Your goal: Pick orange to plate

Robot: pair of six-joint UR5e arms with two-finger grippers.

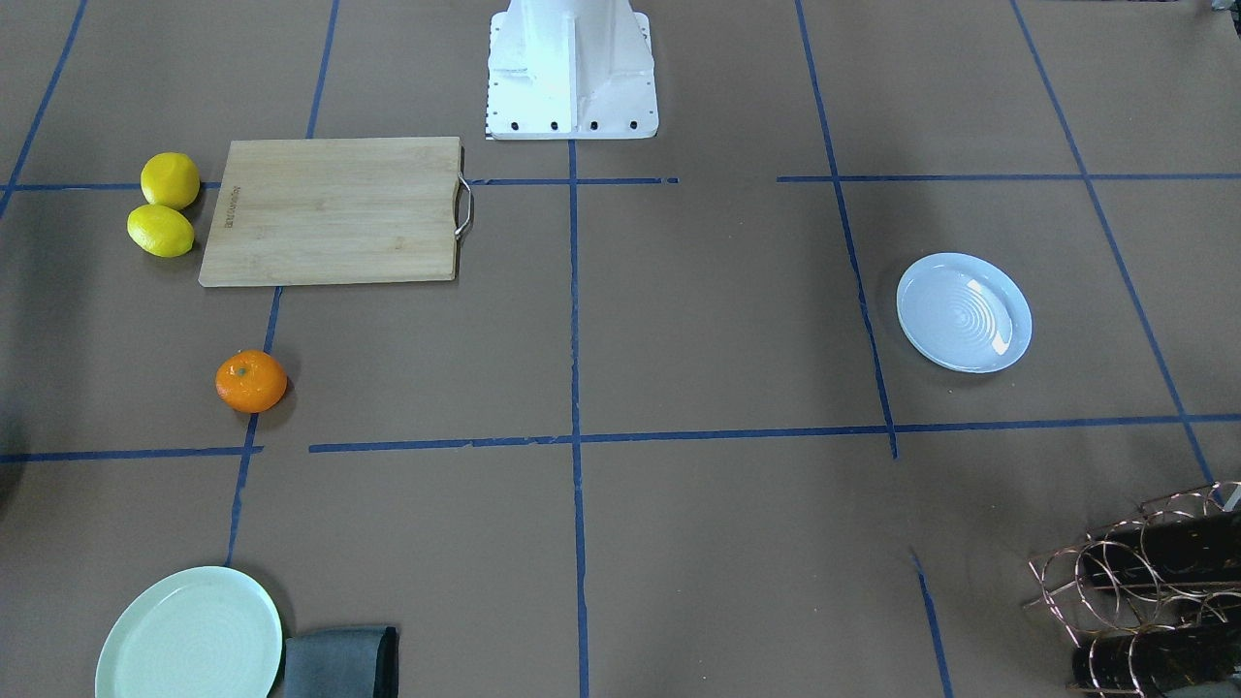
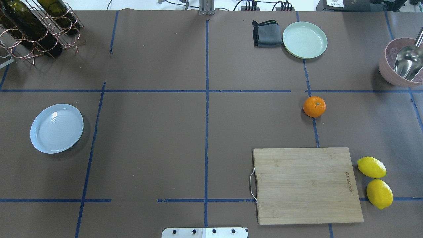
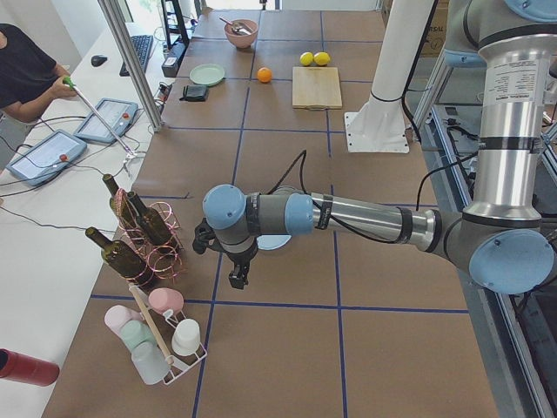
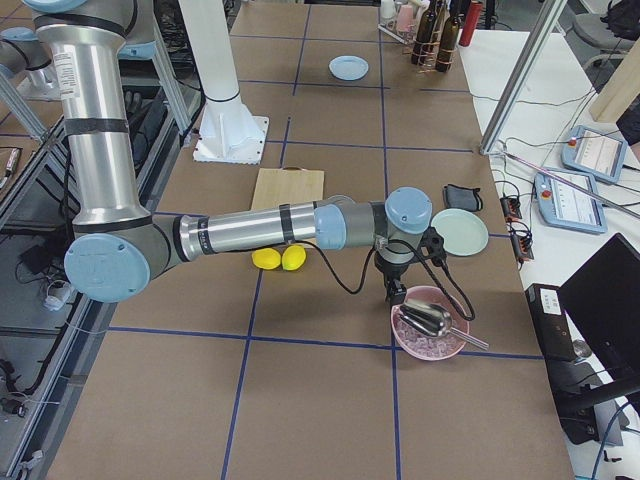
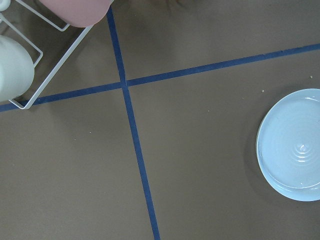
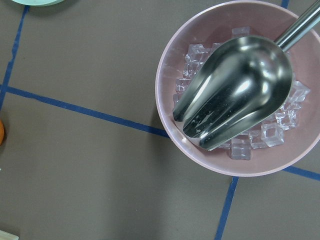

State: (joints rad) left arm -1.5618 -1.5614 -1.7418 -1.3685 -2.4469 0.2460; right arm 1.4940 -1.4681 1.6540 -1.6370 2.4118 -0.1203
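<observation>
The orange (image 1: 251,381) (image 2: 314,106) lies alone on the brown table, between the cutting board and the mint-green plate; a sliver of it shows at the left edge of the right wrist view (image 6: 1,133). The pale blue plate (image 1: 964,312) (image 2: 57,128) (image 5: 295,145) sits bare at the opposite end of the table. My left gripper (image 3: 237,277) hangs above the table beside that plate. My right gripper (image 4: 395,293) hovers by the pink bowl, apart from the orange. Both show only in the side views, and both are open.
A wooden cutting board (image 2: 305,185) lies beside two lemons (image 2: 375,181). A mint-green plate (image 2: 304,39) and grey cloth (image 2: 266,33) sit at the far edge. A pink bowl (image 6: 170,65) holds ice and a metal scoop (image 6: 235,95). A wine rack (image 2: 36,26) stands far left.
</observation>
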